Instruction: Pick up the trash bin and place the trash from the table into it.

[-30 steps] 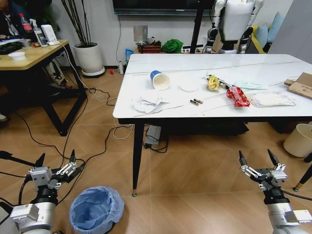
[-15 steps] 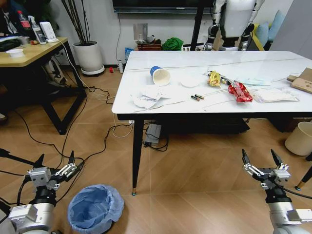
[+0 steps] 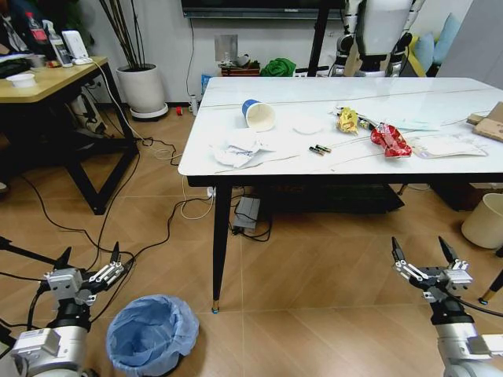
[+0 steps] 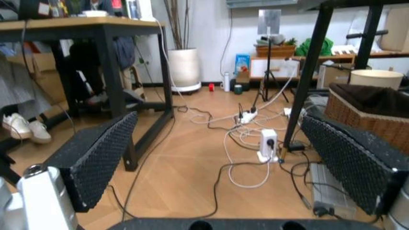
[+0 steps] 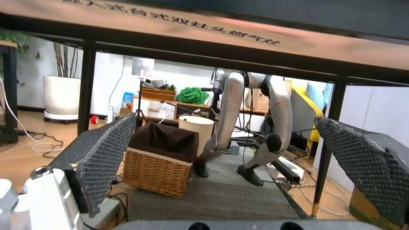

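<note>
The trash bin (image 3: 153, 334), lined with a crinkly light-blue bag, stands on the floor at the lower left, in front of the table's near left leg. My left gripper (image 3: 89, 255) hangs open just to the bin's left, holding nothing. My right gripper (image 3: 417, 250) is open low on the right, below the table (image 3: 440, 98). On the white tabletop lie a blue-and-white cup (image 3: 258, 115) on its side, crumpled paper (image 3: 236, 149), a yellow wrapper (image 3: 346, 120), a red wrapper (image 3: 391, 140), a clear packet (image 3: 444, 146) and brown cardboard (image 3: 491, 122). Both wrist views show wide-apart pads (image 4: 96, 158) (image 5: 96, 158).
A wooden desk (image 3: 47, 82) with black legs stands at the left, with cables (image 3: 157, 228) trailing over the floor beside it. A cream bin (image 3: 483, 220) sits at the right edge. Under the table are a power strip (image 3: 246, 214) and a wicker basket (image 5: 160, 163).
The whole picture has shifted slightly, so the camera moved; the table edge now sits a little higher in view. Both grippers stay open and low. Nothing on the table has moved.
</note>
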`<state>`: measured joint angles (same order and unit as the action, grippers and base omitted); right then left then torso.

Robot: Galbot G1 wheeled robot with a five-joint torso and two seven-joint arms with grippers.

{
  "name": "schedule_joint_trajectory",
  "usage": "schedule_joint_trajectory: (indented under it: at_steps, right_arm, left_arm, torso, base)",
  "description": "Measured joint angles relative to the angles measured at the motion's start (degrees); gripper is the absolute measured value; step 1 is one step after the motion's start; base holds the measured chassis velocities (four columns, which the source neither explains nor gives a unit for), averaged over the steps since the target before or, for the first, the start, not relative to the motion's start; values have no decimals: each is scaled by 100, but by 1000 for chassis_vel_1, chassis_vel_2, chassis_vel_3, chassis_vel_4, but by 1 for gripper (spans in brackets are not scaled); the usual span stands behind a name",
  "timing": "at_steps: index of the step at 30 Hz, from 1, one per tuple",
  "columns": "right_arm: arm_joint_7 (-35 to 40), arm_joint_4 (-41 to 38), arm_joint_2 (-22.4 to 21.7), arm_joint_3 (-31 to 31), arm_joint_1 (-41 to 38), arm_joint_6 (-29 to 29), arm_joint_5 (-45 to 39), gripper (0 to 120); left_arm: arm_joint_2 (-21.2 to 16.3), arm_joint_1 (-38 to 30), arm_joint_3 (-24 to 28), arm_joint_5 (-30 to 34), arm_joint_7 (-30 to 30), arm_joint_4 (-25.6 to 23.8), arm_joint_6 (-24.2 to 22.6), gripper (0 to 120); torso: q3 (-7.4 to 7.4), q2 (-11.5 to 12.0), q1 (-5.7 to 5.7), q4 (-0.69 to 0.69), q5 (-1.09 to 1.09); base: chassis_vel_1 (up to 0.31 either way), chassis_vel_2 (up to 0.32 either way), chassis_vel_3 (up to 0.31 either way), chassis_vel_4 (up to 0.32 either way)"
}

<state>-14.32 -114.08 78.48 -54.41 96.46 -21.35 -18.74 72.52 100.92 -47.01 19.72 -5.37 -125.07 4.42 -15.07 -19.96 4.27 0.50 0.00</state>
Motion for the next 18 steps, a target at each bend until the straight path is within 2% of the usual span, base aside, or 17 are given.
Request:
schedule_joint_trajectory:
  at_steps: [7, 18]
  right_arm:
    - [-61, -41, 136, -128, -13, 14, 146, 100]
    - [-102, -48, 240, -92, 3, 17, 214, 100]
  left_arm:
    - [-146, 87, 2, 129, -14, 44, 3, 100]
    - [-123, 140, 5, 86, -16, 34, 15, 100]
  torso:
    - [121, 176, -57, 1, 0]
    - [273, 400, -127, 0, 0]
  base:
    - [0, 0, 0, 0]
    - [0, 0, 0, 0]
